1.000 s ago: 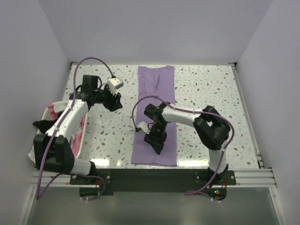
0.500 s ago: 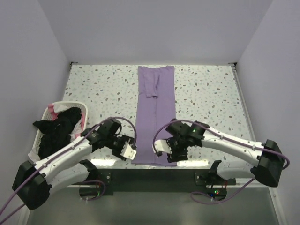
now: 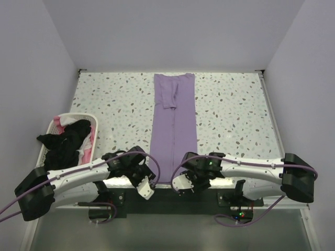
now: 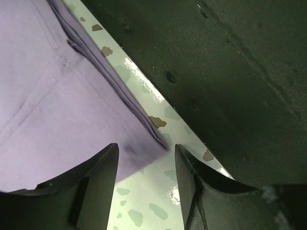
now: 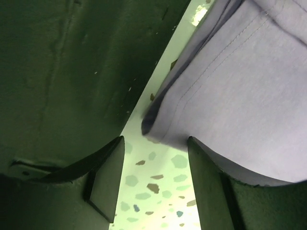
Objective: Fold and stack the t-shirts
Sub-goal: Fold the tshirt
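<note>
The lilac-purple t-shirt (image 3: 174, 125) lies folded into a long narrow strip down the table's middle, from the far edge to the near edge. My left gripper (image 3: 149, 179) is open and empty at the strip's near-left corner. In the left wrist view that corner of the shirt (image 4: 57, 96) lies just ahead of the left gripper (image 4: 145, 151). My right gripper (image 3: 193, 179) is open and empty at the near-right corner. In the right wrist view the shirt's hem (image 5: 240, 96) lies just ahead of the right gripper (image 5: 156, 143).
A white laundry basket (image 3: 52, 124) stands at the left edge, holding a black shirt (image 3: 65, 144), pink cloth (image 3: 87, 148) and white cloth (image 3: 62, 121). The black mounting rail (image 3: 167, 196) runs along the table's near edge, close behind both grippers.
Both arms have swung down to the table's near edge. The left came from the far left, the right from over the strip's middle. Both now sit low at the near corners.
</note>
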Robot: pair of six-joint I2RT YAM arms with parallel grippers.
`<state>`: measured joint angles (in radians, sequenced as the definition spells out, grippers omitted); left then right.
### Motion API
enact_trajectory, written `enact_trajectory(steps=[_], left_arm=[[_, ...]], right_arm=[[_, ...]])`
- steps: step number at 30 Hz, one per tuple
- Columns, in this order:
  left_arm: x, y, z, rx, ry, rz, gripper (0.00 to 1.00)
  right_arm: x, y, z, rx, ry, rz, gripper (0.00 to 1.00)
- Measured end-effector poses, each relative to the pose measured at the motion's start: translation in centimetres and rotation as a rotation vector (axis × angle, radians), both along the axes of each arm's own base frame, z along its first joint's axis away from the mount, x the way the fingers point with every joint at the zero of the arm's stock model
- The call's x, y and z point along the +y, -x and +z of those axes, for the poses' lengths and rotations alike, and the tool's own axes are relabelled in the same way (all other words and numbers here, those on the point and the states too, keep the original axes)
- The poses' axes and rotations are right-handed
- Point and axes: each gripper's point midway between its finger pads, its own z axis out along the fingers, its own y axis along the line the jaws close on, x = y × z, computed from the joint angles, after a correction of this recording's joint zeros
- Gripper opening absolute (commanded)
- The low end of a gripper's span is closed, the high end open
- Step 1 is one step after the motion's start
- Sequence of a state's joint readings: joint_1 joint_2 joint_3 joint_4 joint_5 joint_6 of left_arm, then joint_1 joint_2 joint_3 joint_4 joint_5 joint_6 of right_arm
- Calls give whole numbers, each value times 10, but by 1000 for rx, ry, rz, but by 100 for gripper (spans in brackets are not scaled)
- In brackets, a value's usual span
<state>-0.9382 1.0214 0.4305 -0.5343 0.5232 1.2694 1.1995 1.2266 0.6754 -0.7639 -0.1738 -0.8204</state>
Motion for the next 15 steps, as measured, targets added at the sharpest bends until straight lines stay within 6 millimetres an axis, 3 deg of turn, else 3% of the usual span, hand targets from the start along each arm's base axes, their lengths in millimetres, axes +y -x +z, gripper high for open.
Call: enact_trajectory(steps=[4, 7, 10, 13, 14, 15], left_arm=[[0, -2, -7, -7, -22, 2, 55], [-4, -5, -8, -19, -12, 2, 52], [-7, -5, -9, -28, 0, -5, 34], [-8, -4, -12, -31, 1, -8, 18], [-8, -4, -12, -29, 0, -3, 6], [-8, -4, -13, -27, -2, 6, 3]], right_arm=[[-2, -5, -11, -28, 5, 4, 51], [-3, -5, -17, -39, 8, 9, 38], [-1, -9, -21, -57, 4, 7, 28], [3, -12, -21, -71, -12, 3, 10], [4, -13, -20, -77, -17, 0, 3], [5, -14, -20, -82, -20, -3, 0]])
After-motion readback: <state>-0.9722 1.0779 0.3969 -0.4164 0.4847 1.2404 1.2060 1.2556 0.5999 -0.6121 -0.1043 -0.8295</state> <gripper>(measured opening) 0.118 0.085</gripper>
